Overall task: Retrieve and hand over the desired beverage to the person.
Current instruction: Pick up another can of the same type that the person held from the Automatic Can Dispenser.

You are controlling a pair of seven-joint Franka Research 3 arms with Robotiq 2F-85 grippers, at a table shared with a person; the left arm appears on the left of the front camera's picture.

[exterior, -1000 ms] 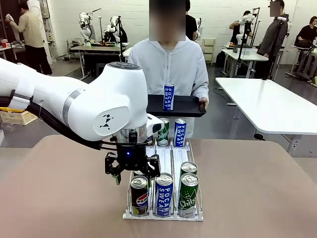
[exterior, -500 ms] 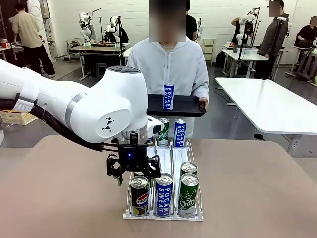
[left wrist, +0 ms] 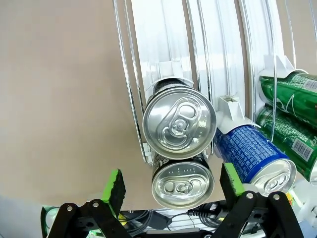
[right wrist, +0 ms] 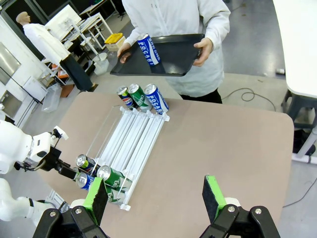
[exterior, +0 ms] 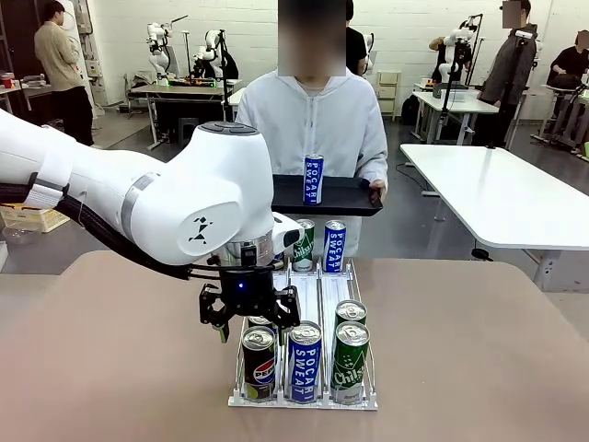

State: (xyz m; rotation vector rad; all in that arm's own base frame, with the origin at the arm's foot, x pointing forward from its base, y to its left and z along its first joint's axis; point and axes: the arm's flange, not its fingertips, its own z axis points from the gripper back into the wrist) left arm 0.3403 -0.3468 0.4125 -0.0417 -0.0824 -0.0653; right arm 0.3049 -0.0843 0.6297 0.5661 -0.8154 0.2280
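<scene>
A brown tabletop (exterior: 479,359) is seen in front; a white table (exterior: 502,193) is set apart behind, rightward.

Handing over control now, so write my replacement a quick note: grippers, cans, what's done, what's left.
Left gripper open, hovering over the left lane of the rack, just behind the front Pepsi can, gripping nothing.
Right gripper open, high above the table, holding nothing.
The person holds a black tray with one Pocari Sweat can upright on it.
Left: grasp a can and hand it over.
</scene>
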